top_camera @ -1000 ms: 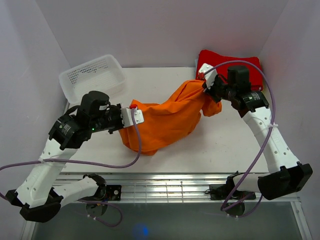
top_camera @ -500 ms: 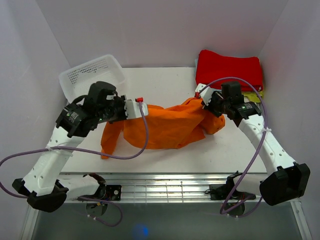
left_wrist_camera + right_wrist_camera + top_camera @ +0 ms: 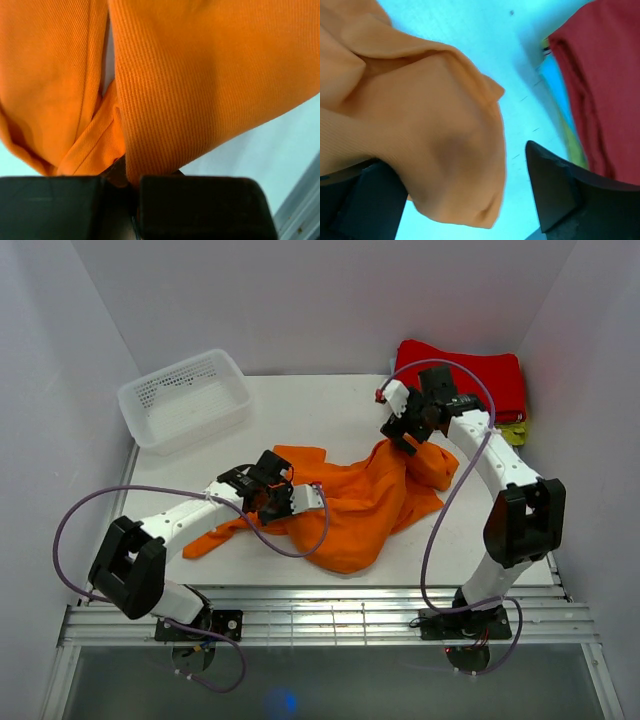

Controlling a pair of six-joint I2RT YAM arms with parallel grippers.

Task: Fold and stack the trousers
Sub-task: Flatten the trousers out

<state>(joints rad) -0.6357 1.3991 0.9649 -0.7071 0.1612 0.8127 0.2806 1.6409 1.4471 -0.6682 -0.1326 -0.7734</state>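
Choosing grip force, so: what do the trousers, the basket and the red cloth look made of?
The trousers: soft matte woven cloth, fine ribbed weave, loose folds. The basket: probably rigid white plastic, perforated floor. The red cloth: matte fabric, folded; fibre unclear.

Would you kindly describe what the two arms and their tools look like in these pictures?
The left arm and right arm have white shells with black joint housings, and a thin purple cable loops beside each. The left tool and right tool carry white plates; their fingers are blocky and black.
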